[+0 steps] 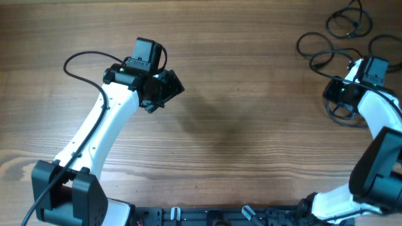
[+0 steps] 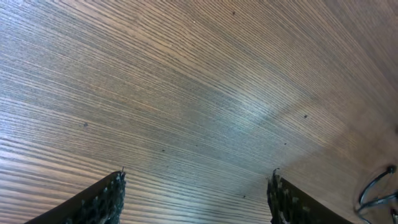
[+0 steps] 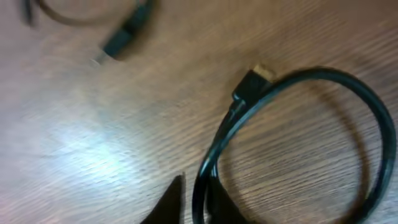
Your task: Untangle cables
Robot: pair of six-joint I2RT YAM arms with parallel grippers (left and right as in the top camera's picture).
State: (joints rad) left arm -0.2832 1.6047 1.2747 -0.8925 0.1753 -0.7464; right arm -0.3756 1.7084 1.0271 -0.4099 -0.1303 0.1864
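I have 2 claws over a brown wooden tabletop with fine lines of grain running across it.

My left claw is open wide and holds nothing. Its 2 black fingertips are bumpy, covered in little dots, and only bare wood shows between them.

The thin black bendy cables lie in the far right corner of the tabletop, near my right claw and well apart from my left one. From above I count 4 round loops. I cannot tell how many cords make them. 1 loop lies just under my right claw.

The right wrist view shows what the top view cannot. The cord is smooth and shiny and bends into a big ring. It ends in a small boxy plug with a pale metal tip. A 2nd plug lies further off, all blurry. Both dark pointed fingers of my right claw show here, and the cord runs between them. I cannot tell if this claw is pinching the cord.

The left wrist view catches just a small curl of cord at its right edge.
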